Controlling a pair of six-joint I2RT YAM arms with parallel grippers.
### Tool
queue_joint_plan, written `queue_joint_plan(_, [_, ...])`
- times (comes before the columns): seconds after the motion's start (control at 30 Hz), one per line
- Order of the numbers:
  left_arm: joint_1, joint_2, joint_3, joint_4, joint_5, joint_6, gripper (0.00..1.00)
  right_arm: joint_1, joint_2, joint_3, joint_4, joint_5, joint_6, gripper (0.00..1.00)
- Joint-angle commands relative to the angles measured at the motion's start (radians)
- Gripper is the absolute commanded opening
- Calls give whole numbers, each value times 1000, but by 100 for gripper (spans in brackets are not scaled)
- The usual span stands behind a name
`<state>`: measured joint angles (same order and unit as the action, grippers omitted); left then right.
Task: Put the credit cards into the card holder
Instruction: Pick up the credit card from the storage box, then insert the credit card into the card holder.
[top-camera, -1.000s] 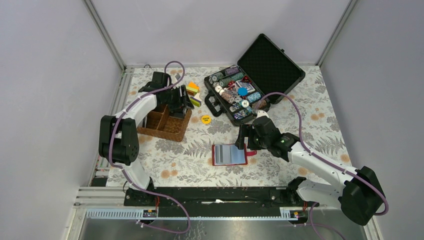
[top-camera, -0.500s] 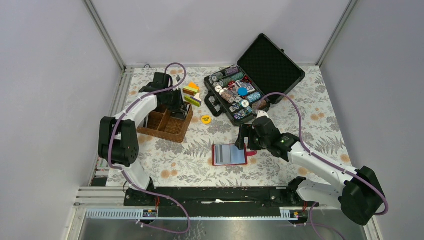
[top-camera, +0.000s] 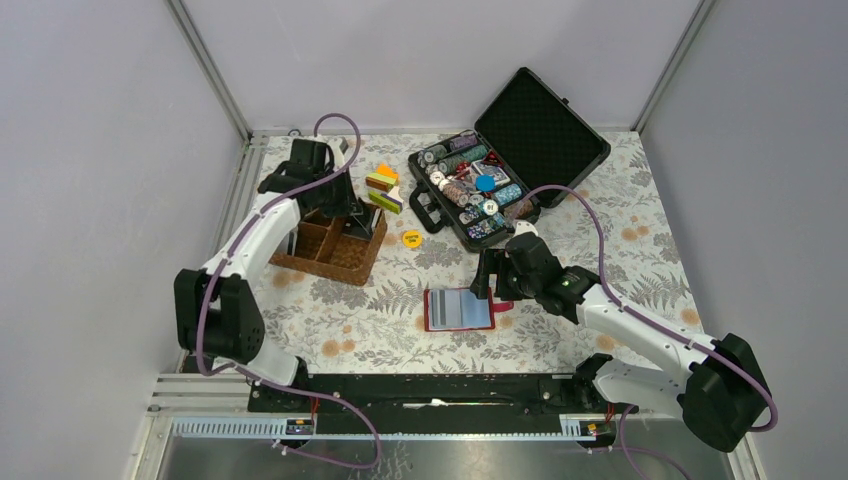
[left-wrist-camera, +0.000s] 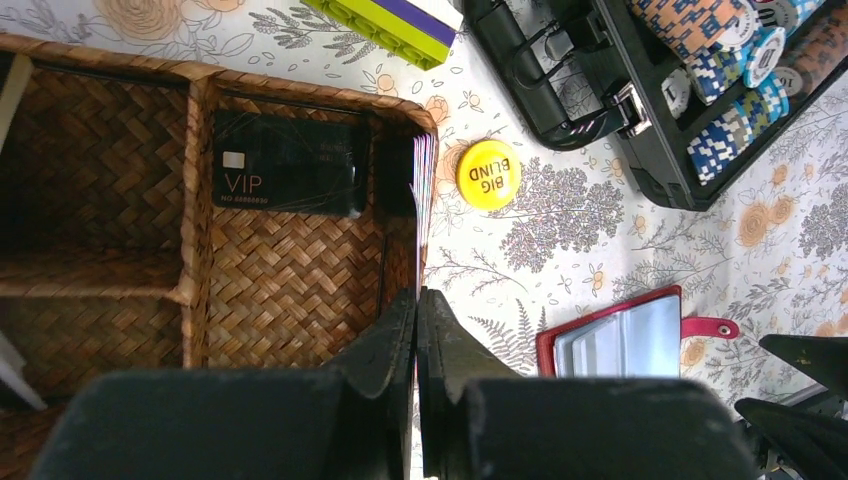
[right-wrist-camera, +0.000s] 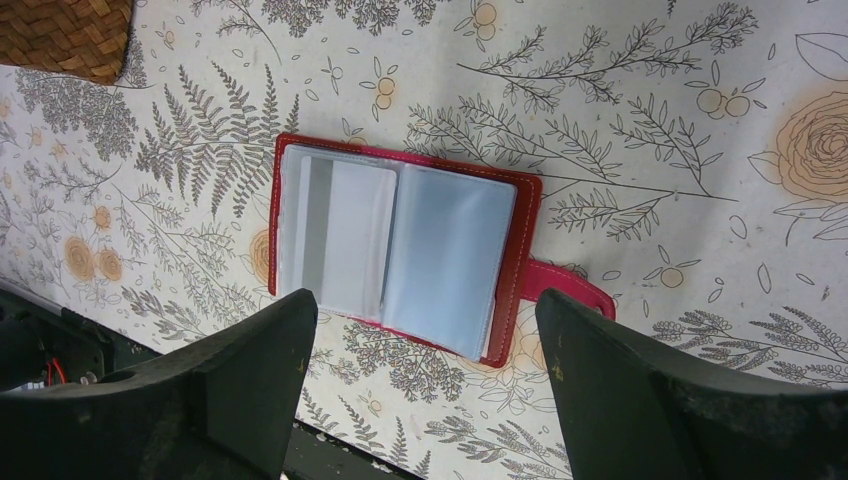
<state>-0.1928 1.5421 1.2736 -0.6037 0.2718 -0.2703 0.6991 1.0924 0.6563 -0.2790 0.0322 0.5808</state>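
left side: brown wicker basket with dividers (top-camera: 330, 245) sits on the floral tabletop (top-camera: 620, 220). the left tool (left-wrist-camera: 416, 295) hangs over the basket's right-hand compartment, jaws clenched on a thin card standing on edge (left-wrist-camera: 419, 200) against the basket's right wall. only the card's rim shows, so its face colour can't be told. a black "vip" card (left-wrist-camera: 285, 178) lies flat on the floor of the same compartment, at its far end.

just right of the basket: a stack of multicolour blocks (top-camera: 385, 190), then a round yellow "big blind" disc (left-wrist-camera: 488, 175) flat on the tabletop, apart from both the basket and the case.

centre: the red bifold wallet with clear pockets (right-wrist-camera: 400, 250) lies spread open, pockets up, closing tab out to one side, between the basket and the right arm. it's well apart from the basket. a grey stripe shows in one pocket; can't tell if that is a card.

behind it: an open black hard case full of poker chips (top-camera: 480, 195), lid up.

right: the right tool (right-wrist-camera: 425, 305) hovers above the wallet, jaws released and spread wide, gripping nothing.
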Motion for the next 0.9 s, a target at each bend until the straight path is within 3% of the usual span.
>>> queue_joint_plan(0.0, [-7, -116, 10, -36, -40, 3, 0, -8, -26, 20, -5, 11, -17, 87])
queue_joint_plan(0.17, [-7, -258, 25, -79, -20, 7, 0, -8, -56, 49, -13, 13, -64, 88])
queue_joint_plan(0.33, [-26, -347, 36, -119, 152, -5, 0, -8, -117, 74, 3, -25, -108, 90])
queue_joint_plan(0.57, [-214, -382, -80, -114, 353, 28, 0, -8, -178, 80, 154, -366, -149, 98])
queue_joint_plan(0.7, [-297, -432, -200, 22, 516, -23, 0, -8, -186, 77, 237, -568, -136, 99])
queue_joint_plan(0.87, [-391, -453, -275, 143, 661, -75, 0, -7, -192, 82, 294, -691, -115, 100])
